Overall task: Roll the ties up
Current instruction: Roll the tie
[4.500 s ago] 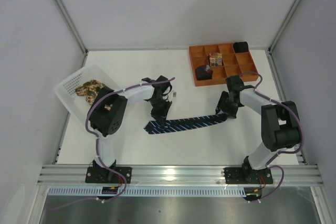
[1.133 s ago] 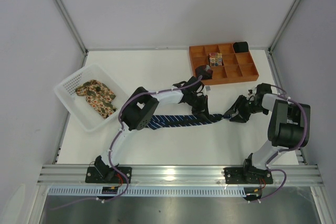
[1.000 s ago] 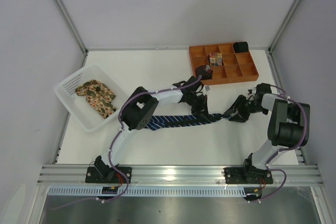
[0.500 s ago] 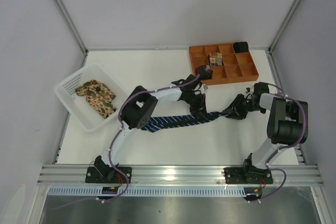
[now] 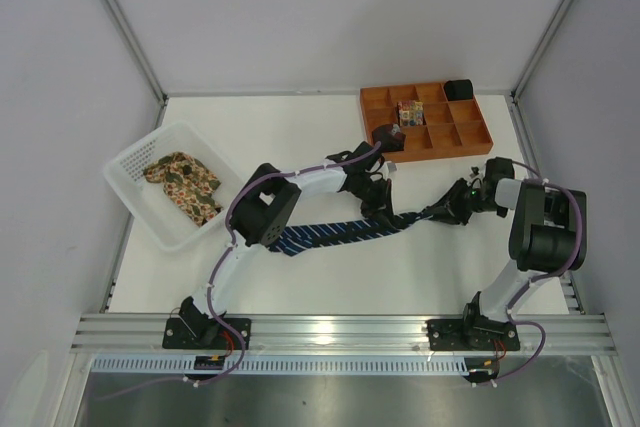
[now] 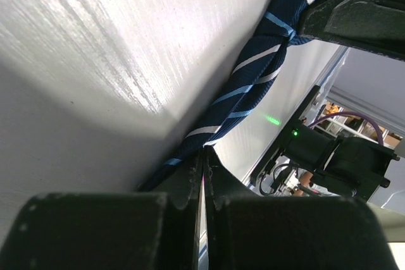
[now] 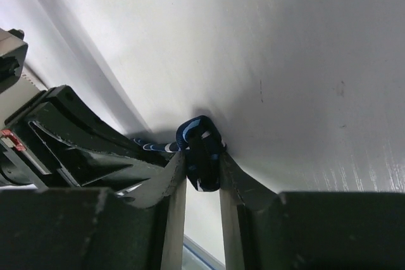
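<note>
Navy tie [image 5: 330, 234], long axis left-right, clamped in left end effector [image 5: 383, 210] and right end effector [image 5: 433, 215]

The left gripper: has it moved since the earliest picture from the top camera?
Yes. The left gripper has shifted right along the navy striped tie, away from the white basket and closer to the orange tray.

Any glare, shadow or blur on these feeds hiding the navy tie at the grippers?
Top external: even light, sharp; navy tie clear along its length, right end hidden. Left wrist: strong glare on the table, shadow beneath, left fingers dark and soft, stripes crisp. Right wrist: tie end readable between the right fingers, in soft shadow; foreground blurred.
</note>
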Robot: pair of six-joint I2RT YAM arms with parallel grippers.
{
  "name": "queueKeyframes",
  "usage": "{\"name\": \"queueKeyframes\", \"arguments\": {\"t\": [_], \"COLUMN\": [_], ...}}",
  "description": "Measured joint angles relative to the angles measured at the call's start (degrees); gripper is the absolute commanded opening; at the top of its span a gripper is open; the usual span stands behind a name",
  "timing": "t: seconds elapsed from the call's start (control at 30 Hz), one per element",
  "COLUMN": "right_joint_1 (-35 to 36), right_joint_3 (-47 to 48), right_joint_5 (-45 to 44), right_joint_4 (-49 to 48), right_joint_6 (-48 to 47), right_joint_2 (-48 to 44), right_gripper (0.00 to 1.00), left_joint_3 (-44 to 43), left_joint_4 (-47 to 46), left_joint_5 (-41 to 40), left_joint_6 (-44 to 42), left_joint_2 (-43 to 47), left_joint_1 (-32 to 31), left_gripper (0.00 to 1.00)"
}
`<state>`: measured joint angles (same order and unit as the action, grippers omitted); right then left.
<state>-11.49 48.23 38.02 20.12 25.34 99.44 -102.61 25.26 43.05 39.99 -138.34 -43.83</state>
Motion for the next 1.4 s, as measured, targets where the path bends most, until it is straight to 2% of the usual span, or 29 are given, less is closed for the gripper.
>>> {"name": "queueKeyframes", "arguments": {"t": [0.07,0.2,0.37,0.7,0.9,1.1,1.4], "right_joint_1": [-0.2,1.1,7.0,30.1,37.9,42.5,43.6], "right_joint_3": [0.0,0.0,1.2,8.0,10.1,11.8,12.7], "right_joint_5": [0.6,-1.1,-12.4,-38.4,-45.6,-50.1,-55.1], "right_joint_4": [-0.4,-0.2,4.5,15.6,17.6,18.4,19.5], "right_joint_6": [0.3,0.2,-1.5,1.6,3.1,3.1,1.5], "right_joint_2": [0.2,-0.9,-6.8,-16.1,-17.4,-17.0,-16.4], "right_gripper": [0.00,0.00,0.00,0.00,0.00,0.00,0.00], "left_joint_3": [-0.2,-0.4,-0.4,-0.4,-0.4,-0.3,2.7], "left_joint_4": [0.4,1.0,1.7,2.5,2.5,2.5,0.9], "left_joint_5": [0.2,0.5,1.0,1.3,1.4,1.6,4.6], "left_joint_6": [-0.1,-0.1,-0.1,0.0,0.0,-0.1,-1.1], "left_joint_2": [-0.1,-0.3,-0.3,-0.3,-0.4,-0.4,0.5], "left_joint_1": [0.0,0.2,0.6,1.6,1.6,1.6,1.9], "left_gripper": [0.04,0.04,0.04,0.04,0.04,0.06,0.18]}}
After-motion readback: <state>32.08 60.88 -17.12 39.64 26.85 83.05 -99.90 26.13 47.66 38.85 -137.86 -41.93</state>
